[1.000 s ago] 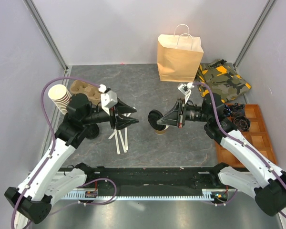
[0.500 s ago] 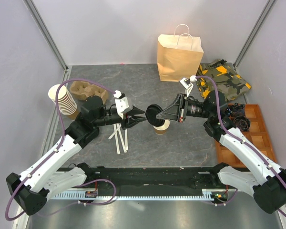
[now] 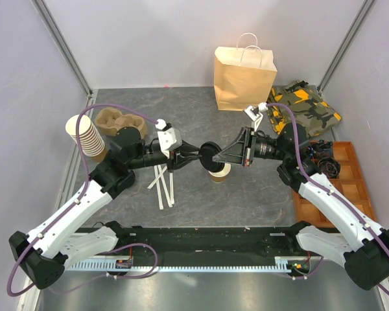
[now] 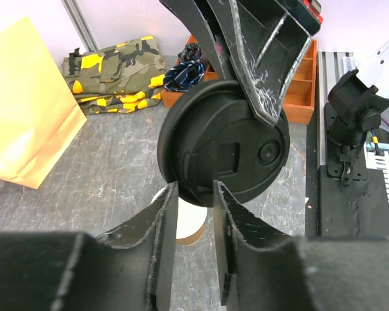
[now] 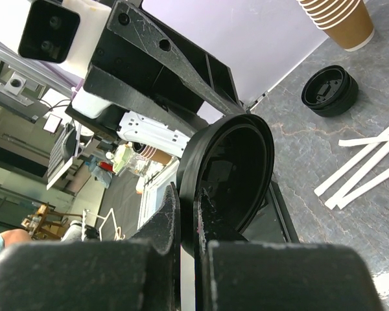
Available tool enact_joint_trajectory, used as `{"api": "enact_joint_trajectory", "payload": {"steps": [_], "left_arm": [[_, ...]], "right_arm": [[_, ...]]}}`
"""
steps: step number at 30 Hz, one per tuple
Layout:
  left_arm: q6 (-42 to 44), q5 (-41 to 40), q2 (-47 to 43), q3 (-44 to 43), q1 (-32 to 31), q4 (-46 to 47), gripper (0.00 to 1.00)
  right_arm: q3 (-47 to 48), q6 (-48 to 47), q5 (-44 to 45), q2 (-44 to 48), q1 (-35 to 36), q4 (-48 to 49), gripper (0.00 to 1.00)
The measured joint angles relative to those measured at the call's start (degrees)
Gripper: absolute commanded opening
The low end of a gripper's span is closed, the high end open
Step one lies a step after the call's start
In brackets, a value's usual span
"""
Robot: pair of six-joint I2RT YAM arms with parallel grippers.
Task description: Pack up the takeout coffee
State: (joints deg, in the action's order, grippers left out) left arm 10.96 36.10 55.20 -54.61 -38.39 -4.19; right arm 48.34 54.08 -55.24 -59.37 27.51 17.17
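Grey worktop [image 3: 246, 194] carries the brown cup [image 3: 219, 173], open-topped, between the two arms. Its black lid [image 3: 209, 154] hangs well above, pinched by the rim in the right claw [image 5: 187, 194]. Fingers apart, the left claw [image 4: 194, 191] noses at the lid's face; a shove could twist it loose.

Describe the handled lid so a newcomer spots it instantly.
Mid-table, before the paper bag, the left gripper and right gripper meet. The black lid stands on edge between them, held by the right one, unlike the lids stacked flat by the cup stack.
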Motion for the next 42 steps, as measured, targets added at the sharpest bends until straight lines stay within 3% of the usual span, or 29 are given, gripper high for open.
{"api": "enact_joint_trajectory", "payload": {"steps": [13,35,40,42], "left_arm": [[-0.2,-0.3,1.5,-1.8,-0.8,-0.1,0.2],[-0.1,-2.6,1.7,-2.9,-2.3,-0.4,0.28],[-0.1,-2.6,1.8,-3.0,-2.3,-0.4,0.21],[-0.1,-2.6,1.8,-3.0,-2.3,-0.4,0.12]], "right_arm": [[0.0,0.0,0.0,0.2,-0.2,0.0,0.0],[-0.4,0.2,0.0,0.6,-0.3,0.6,0.0],[-0.6,0.4,0.0,0.6,-0.3,0.9,0.0],[-0.6,0.4,0.0,0.6,-0.3,0.9,0.0]]}}
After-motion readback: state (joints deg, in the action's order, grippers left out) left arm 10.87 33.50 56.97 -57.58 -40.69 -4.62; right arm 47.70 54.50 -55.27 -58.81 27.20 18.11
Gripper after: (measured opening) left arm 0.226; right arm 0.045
